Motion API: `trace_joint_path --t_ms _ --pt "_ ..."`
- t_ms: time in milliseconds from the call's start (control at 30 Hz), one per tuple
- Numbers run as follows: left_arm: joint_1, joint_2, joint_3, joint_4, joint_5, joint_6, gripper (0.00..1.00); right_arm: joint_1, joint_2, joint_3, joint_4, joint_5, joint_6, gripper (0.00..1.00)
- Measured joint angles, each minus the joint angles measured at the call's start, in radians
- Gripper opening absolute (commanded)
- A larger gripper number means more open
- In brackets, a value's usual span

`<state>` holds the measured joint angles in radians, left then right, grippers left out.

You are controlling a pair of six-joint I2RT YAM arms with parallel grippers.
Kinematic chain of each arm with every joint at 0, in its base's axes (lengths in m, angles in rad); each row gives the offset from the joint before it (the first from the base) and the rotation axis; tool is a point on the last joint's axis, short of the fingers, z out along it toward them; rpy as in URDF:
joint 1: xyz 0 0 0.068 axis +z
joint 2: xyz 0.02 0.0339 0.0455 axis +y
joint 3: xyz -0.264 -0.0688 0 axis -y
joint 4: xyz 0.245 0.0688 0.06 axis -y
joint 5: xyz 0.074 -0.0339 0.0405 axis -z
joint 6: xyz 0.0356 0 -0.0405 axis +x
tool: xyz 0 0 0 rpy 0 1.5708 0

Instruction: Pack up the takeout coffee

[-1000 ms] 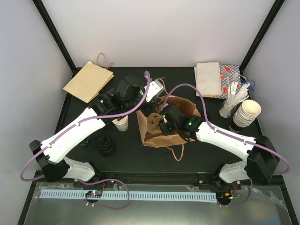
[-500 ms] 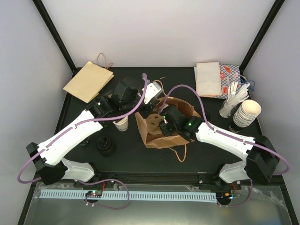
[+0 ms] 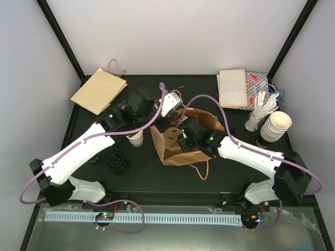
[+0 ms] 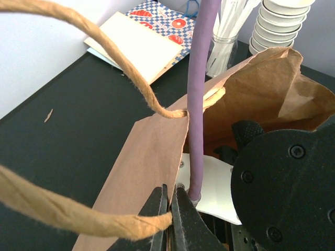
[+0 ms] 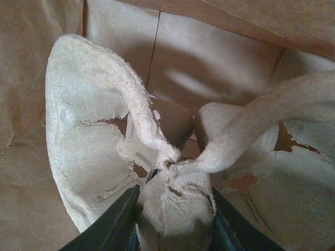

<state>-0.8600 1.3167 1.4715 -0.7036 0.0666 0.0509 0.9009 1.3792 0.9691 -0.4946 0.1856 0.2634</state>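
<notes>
the left gripper (image 4: 170, 201) pinched the rim of the paper bag (image 4: 137, 172) at its handle, apparently to hold the mouth open, while the right gripper (image 5: 175, 230), clamped on the cup carrier (image 5: 89, 130), reached inside. the takeout coffee (image 3: 136, 138) stood outside on the table (image 3: 141, 175), unpacked.

Worktop (image 3: 220, 175) layout.
- Centre: open brown paper bag (image 3: 168, 148), with pale moulded-pulp cup carrier (image 5: 89, 136) inside it.
- Just left of that bag: 1 small white paper cup (image 3: 136, 137). Nearer the front: black round object (image 3: 117, 162).
- Far left corner: flat tan paper bag (image 3: 98, 90).
- Far right: stacked flat paper bags (image 3: 233, 88). Before them: clear jar of white cutlery (image 3: 256, 119), with stack of nested cream cups (image 3: 276, 125) to its right.
</notes>
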Motion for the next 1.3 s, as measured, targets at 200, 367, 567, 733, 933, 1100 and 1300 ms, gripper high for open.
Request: trace_joint_path --t_ms 200,367,567,733,933,1100,1300 --pt "-0.001 0.000 0.000 -0.003 -0.008 -0.003 0.01 0.000 0.018 0.000 0.000 0.000 0.000 0.34" --pt "-0.005 0.000 0.000 -0.002 -0.012 -0.011 0.02 0.000 0.027 0.000 0.001 0.000 0.000 0.34" --pt "-0.005 0.000 -0.001 0.003 -0.011 -0.029 0.01 0.000 0.042 0.001 0.007 -0.001 0.001 0.34" --pt "-0.005 -0.008 -0.002 0.005 -0.009 -0.043 0.02 0.000 0.056 0.001 0.015 -0.002 0.001 0.34" --pt "-0.005 -0.036 -0.004 0.008 0.007 -0.059 0.02 0.001 0.069 0.001 0.017 0.004 0.000 0.34" --pt "-0.005 -0.050 -0.005 0.017 0.021 -0.072 0.02 0.001 0.081 0.001 0.016 0.019 0.000 0.34" --pt "-0.005 -0.068 -0.016 0.025 0.032 -0.080 0.02 0.001 0.082 0.001 0.016 0.022 0.000 0.34"
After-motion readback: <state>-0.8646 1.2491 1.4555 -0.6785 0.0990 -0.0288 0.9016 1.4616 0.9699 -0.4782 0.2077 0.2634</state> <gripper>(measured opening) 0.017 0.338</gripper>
